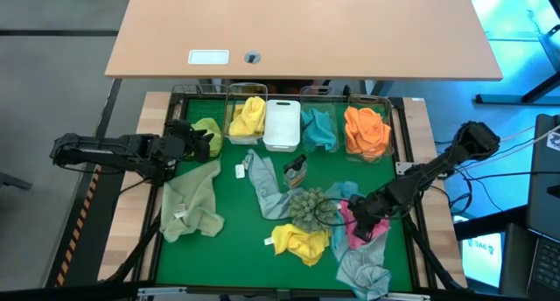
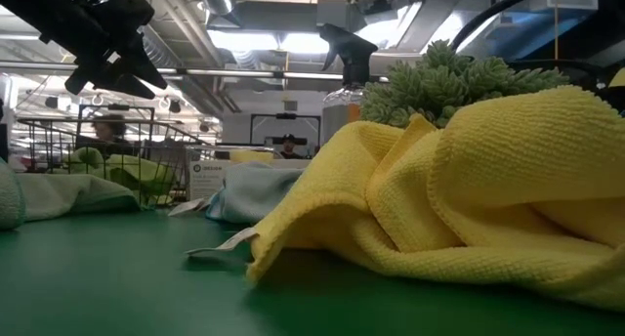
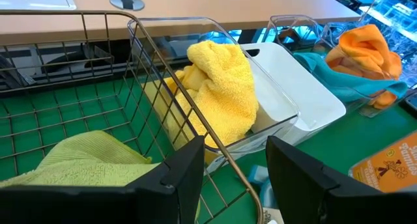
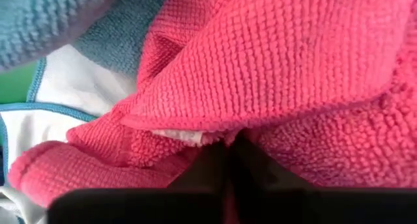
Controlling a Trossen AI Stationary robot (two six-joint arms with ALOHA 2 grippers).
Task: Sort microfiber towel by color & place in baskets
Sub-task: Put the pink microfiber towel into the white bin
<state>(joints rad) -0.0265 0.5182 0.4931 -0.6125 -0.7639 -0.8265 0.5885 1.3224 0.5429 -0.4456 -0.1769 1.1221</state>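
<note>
My right gripper [image 1: 360, 220] is shut on a pink towel [image 1: 357, 231] that lies at the table's near right, partly over a light blue towel [image 1: 363, 268]. My left gripper [image 3: 234, 178] hangs open above the rim of a wire basket [image 3: 78, 100] holding a lime-green towel [image 3: 85, 162]; nothing is between its fingers. Along the far edge stand a clear basket with a yellow towel [image 1: 248, 117], a white basket [image 1: 282, 124], a clear one with a teal towel [image 1: 319, 128] and a clear one with an orange towel [image 1: 367, 130]. My right gripper pinches a raised fold of the pink towel [image 4: 215, 129] between its two fingers. It comes from above, slanting down from the table's right side. The rest of the towel lies slack on the table and on the blue towel [image 4: 58, 22] beside it.
Loose on the green mat lie a pale green towel [image 1: 192, 203], a grey-blue towel [image 1: 265, 185] and a yellow towel [image 1: 302, 241]. A spiky grey-green ball [image 1: 308, 206] sits just left of my right gripper, and a spray bottle [image 1: 295, 170] stands mid-table.
</note>
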